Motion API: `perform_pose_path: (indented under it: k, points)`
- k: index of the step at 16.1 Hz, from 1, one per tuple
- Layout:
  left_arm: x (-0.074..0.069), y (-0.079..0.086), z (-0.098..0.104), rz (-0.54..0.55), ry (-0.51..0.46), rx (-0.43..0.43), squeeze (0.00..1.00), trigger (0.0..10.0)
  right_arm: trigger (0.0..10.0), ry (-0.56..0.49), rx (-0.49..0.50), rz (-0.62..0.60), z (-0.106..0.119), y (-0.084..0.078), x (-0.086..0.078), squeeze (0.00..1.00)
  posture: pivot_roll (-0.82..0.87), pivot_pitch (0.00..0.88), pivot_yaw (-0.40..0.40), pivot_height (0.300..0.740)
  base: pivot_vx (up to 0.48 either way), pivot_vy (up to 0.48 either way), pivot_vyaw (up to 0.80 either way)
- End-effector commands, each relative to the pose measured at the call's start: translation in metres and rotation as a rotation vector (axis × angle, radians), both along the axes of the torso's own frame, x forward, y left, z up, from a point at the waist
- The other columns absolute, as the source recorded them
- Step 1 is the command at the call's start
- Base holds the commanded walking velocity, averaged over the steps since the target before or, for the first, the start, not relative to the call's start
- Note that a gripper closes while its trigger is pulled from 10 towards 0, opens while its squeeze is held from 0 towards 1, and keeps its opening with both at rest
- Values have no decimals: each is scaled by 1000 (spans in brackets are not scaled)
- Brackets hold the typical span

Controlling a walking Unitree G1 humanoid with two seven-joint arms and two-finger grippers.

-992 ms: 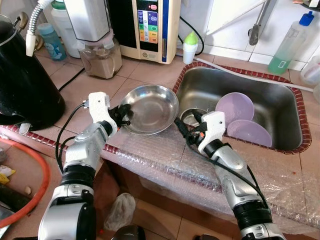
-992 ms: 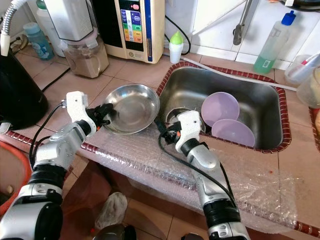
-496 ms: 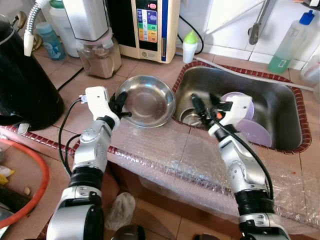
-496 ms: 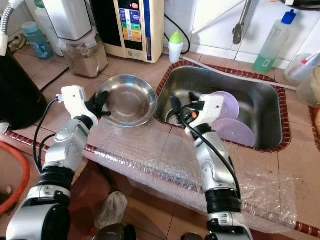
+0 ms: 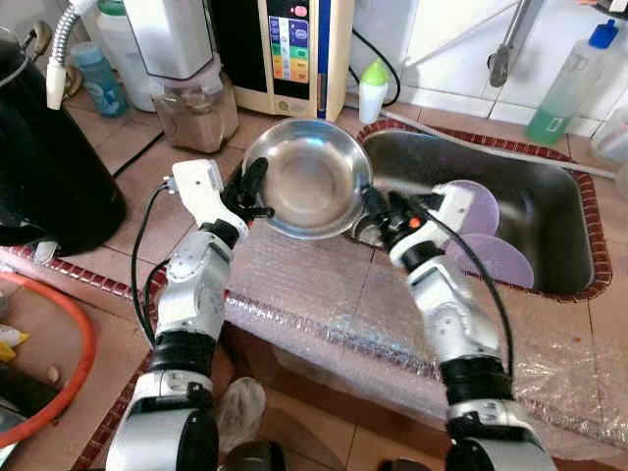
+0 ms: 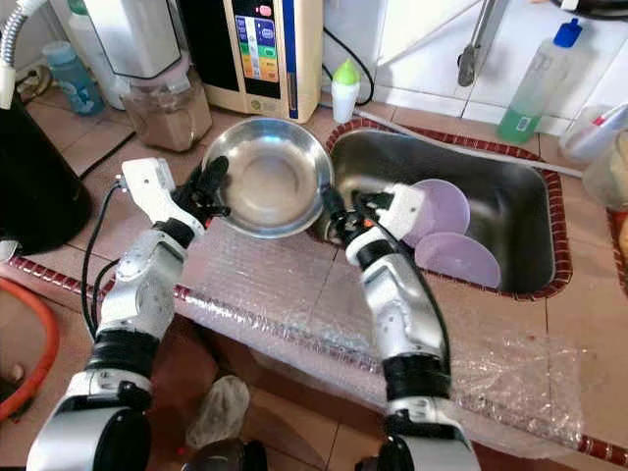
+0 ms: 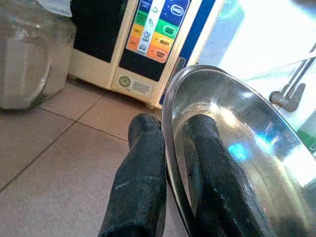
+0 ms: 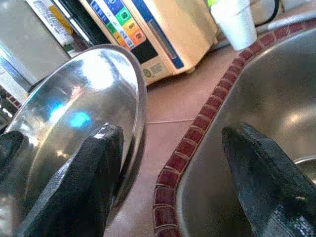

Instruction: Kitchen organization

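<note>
A steel bowl [image 5: 309,177] hangs tilted above the counter, beside the sink's left edge. My left gripper [image 5: 255,193] is shut on its left rim, one finger inside and one outside, as the left wrist view shows at the rim [image 7: 170,121]. My right gripper [image 5: 385,208] stands open at the bowl's right rim. In the right wrist view one of its fingers [image 8: 94,173] lies against the bowl [image 8: 74,113] and the other is over the sink. Two purple plates [image 5: 473,206] lean in the steel sink [image 5: 549,196].
A water machine [image 5: 294,49], a blender jar [image 5: 196,108] and a small green-capped bottle [image 5: 373,93] stand at the back. A black kettle [image 5: 49,157] is on the left. Bubble wrap [image 5: 324,294] covers the counter's front edge. A green detergent bottle [image 5: 569,88] stands behind the sink.
The left gripper has lifted the bowl off the counter and tilted it. The right gripper has come back from over the sink to the bowl's right rim.
</note>
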State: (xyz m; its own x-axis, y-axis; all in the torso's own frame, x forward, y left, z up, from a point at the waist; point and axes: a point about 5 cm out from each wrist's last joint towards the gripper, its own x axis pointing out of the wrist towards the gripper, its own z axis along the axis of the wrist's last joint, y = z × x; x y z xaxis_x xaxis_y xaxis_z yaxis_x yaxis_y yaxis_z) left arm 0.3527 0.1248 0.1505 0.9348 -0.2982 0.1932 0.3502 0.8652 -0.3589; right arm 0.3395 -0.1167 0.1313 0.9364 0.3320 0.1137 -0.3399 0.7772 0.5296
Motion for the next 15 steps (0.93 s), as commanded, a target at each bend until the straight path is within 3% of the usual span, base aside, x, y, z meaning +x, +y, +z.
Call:
perform_pose_path:
  k: [1, 3, 5, 6, 15]
  points:
    - [-2, -7, 12, -54, -60, -21, 0, 0, 10000, 24, 9, 15, 0, 8, 4, 0, 50, 26, 37, 740, 0, 0, 0]
    - [-4, -11, 11, -78, -63, -26, 0, 0, 10000, 34, 23, 38, 0, 17, 7, 0, 49, 29, 40, 740, 0, 0, 0]
    - [-5, -14, 13, -96, -73, -35, 0, 0, 2196, 71, 12, 33, -5, 22, 11, 0, 50, 31, 40, 740, 0, 0, 0]
    - [-5, -14, 14, -99, -77, -39, 0, 0, 0, 90, 0, 21, -7, 23, 13, 0, 51, 30, 38, 740, 0, 0, 0]
    - [-7, -11, 13, -96, -83, -34, 0, 0, 0, 182, 86, -95, -8, 3, 22, 0, 54, 30, 31, 740, 0, 0, 0]
